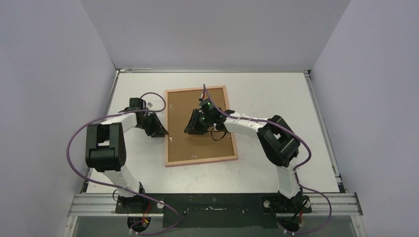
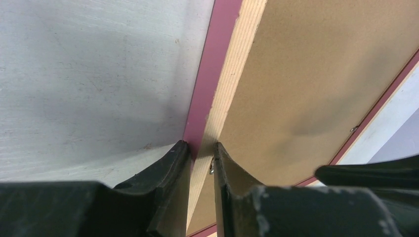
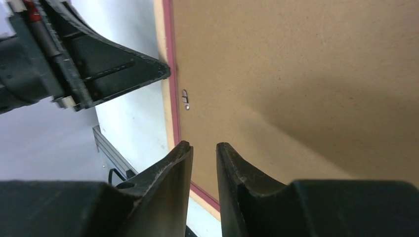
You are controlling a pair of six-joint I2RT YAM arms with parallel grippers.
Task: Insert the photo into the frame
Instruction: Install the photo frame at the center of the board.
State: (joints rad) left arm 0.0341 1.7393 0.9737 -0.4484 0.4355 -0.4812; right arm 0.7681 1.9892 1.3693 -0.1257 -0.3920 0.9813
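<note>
The frame [image 1: 202, 160] lies face down mid-table, tan wood rail up, with the brown backing board [image 1: 197, 148] inside it. My left gripper [image 1: 163, 132] is at the frame's left rail. In the left wrist view its jaws [image 2: 201, 147] are closed across that rail [image 2: 220, 74], one finger on the pink outer side, the other on the inner edge by the board [image 2: 316, 74]. My right gripper [image 1: 191, 129] hovers low over the board's left part. Its fingers [image 3: 203, 146] stand slightly apart with nothing between them. The photo is hidden or out of view.
A small metal retaining tab [image 3: 185, 98] sits on the board beside the left rail [image 3: 168, 59], between the two grippers. The white table [image 1: 276, 98] is walled on three sides. The arm bases and a metal rail [image 1: 222, 202] run along the near edge.
</note>
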